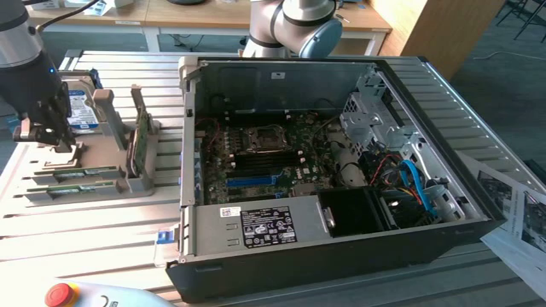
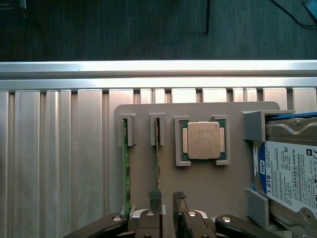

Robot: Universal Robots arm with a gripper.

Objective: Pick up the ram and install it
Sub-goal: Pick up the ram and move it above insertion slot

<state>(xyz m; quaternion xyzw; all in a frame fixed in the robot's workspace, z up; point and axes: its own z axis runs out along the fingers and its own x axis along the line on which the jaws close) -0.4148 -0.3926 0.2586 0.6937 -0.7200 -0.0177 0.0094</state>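
Two ram sticks (image 1: 75, 173) (image 1: 73, 188) lie on edge in slots of a grey fixture (image 1: 98, 150) at the exterior view's left. In the wrist view they are thin green edges (image 2: 126, 168) (image 2: 158, 163). My gripper (image 1: 61, 147) hovers just above the fixture, over the end of the sticks. Its two dark fingertips (image 2: 154, 197) stand a little apart, so the gripper (image 2: 167, 198) is open with nothing between them. One fingertip sits right over the second stick's edge. The open computer case (image 1: 477, 211) with its motherboard (image 1: 265, 153) lies to the exterior view's right.
The fixture also holds a processor chip (image 2: 203, 140), a blue-labelled hard drive (image 2: 292, 173) (image 1: 77, 109) and an upright green card (image 1: 140, 144). A ribbed aluminium table (image 2: 54, 163) carries everything. A red stop button (image 1: 60, 294) and papers (image 1: 520, 217) sit at the table's edges.
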